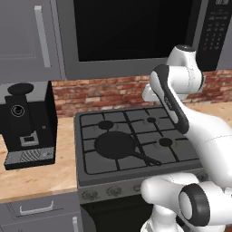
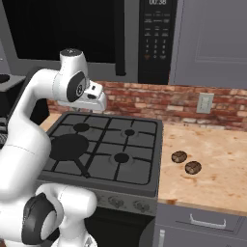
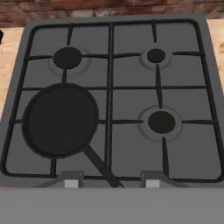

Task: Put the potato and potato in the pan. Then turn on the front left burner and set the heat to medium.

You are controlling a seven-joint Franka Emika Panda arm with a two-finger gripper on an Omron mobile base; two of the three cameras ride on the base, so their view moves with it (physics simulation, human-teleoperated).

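my pincer hangs over the stove, tips wide apart, pinching nothing. pan sits on the front left burner, both potatoes side by side on the tabletop to the right.

Matt black pan, mottled potatoes

The black pan sits on the stove's front left grate, its handle angling toward the bottom edge; 3 burner caps lie bare.
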